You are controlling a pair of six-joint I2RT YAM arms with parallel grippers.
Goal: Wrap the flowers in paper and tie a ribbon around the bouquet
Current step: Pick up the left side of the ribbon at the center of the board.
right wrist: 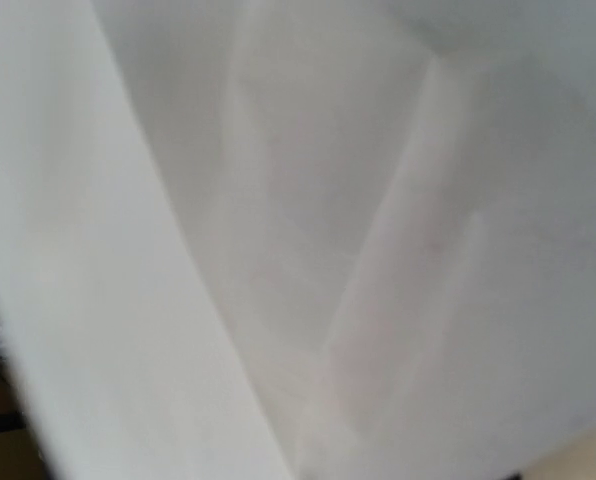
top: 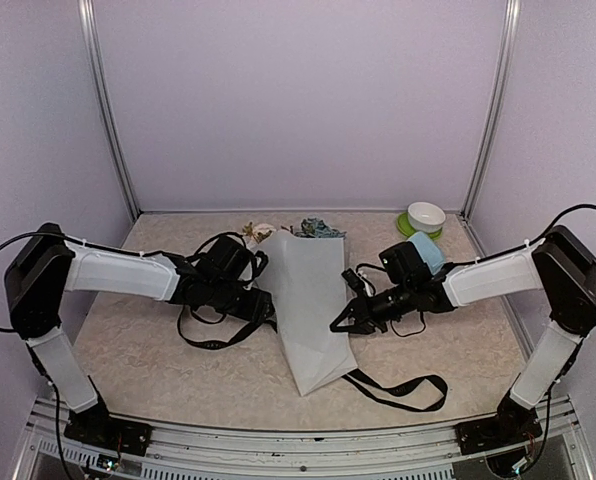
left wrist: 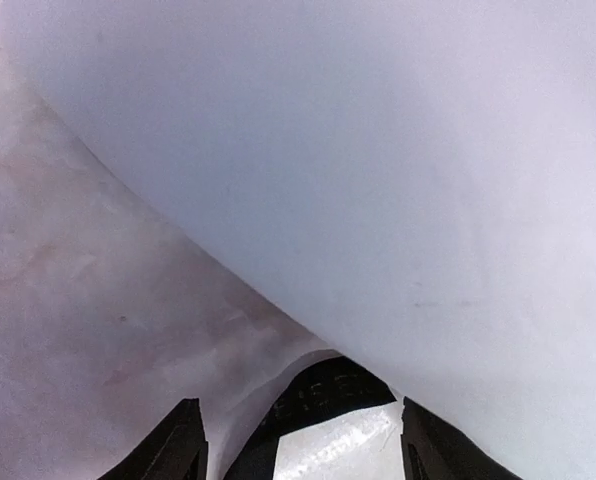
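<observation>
The left end effector [left wrist: 298,410] stands wide, its two dark fingers [left wrist: 183,445] well apart and closed on nothing. A bit of the black ribbon [left wrist: 323,390] lies in the gap just ahead of them, and the frosted paper [left wrist: 378,180] rises over and beyond it as a pale curved wall. From above, this end effector sits low at the left edge of the bouquet [top: 308,300], which lies on the counter [top: 148,350] between the two end effectors. Its narrow end points toward the arm bases, and the flowers [top: 318,229] show at the far end. Loose ribbon loops lie on the outer side of the left end effector and trail out from under the cone's tip, nearer the bases than the right end effector [top: 343,322]. That one is closed and pressed to the cone's right edge. Its own camera shows only blurred white paper, so I cannot tell whether it pinches a fold. A white bowl [top: 426,215] stands well behind it, in the far corner.
</observation>
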